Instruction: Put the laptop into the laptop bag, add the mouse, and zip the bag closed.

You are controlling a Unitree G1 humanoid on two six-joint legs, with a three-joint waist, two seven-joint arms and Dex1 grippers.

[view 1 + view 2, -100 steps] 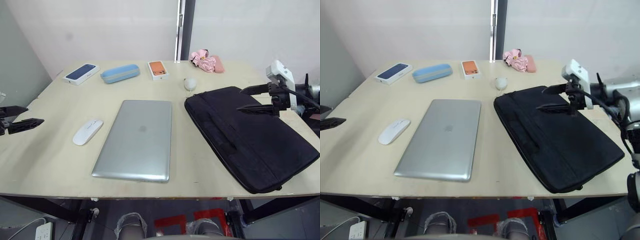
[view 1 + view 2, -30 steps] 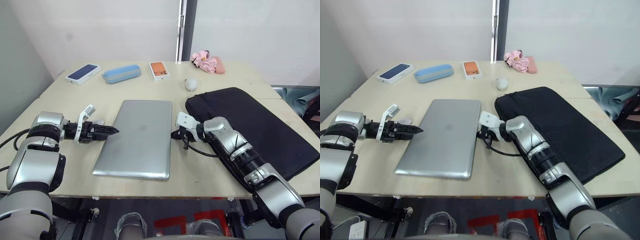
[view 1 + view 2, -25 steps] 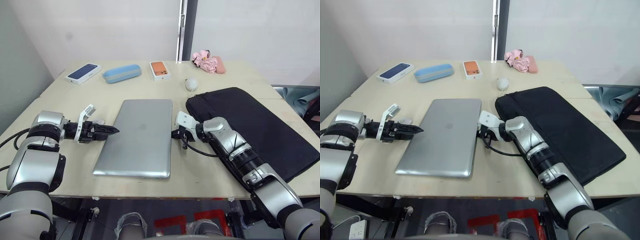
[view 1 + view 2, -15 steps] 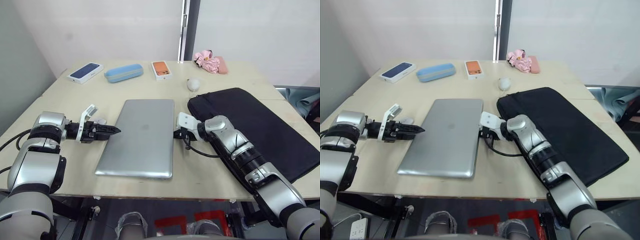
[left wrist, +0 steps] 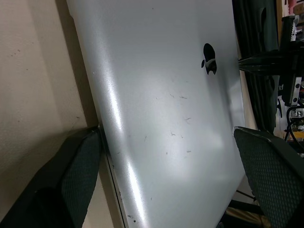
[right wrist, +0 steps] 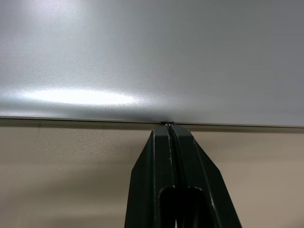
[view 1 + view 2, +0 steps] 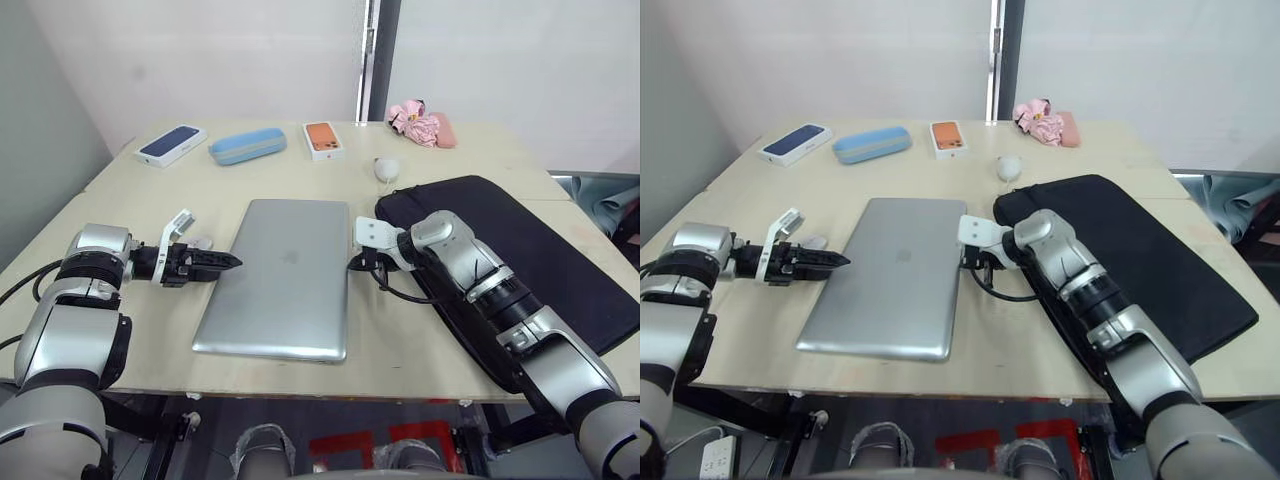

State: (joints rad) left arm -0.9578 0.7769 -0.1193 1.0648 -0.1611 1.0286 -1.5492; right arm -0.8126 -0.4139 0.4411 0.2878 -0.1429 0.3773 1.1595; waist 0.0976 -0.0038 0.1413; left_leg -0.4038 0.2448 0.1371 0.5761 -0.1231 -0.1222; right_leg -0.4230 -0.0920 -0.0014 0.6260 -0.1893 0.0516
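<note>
From the head camera I saw the thin silver-grey metal laptop [image 7: 280, 275] flat on the pale wooden table [image 7: 120, 330], between the left gripper [image 7: 232, 262] and the black fabric laptop bag [image 7: 540, 270]. In the left wrist view its fingers [image 5: 76, 175] stood wide (one at the laptop's edge). The right wrist view showed the right gripper [image 6: 169, 130] pressed closed, tips touching the laptop's edge.

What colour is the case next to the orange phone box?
Light blue case, clearest in the left eye view.

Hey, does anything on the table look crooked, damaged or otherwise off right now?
Mostly fine. The laptop lies flat but slightly skewed to the table edge, and its lid shows fine scratches in the left wrist view. The laptop bag lies flat beside it, also at an angle. Nothing spilled.
</note>
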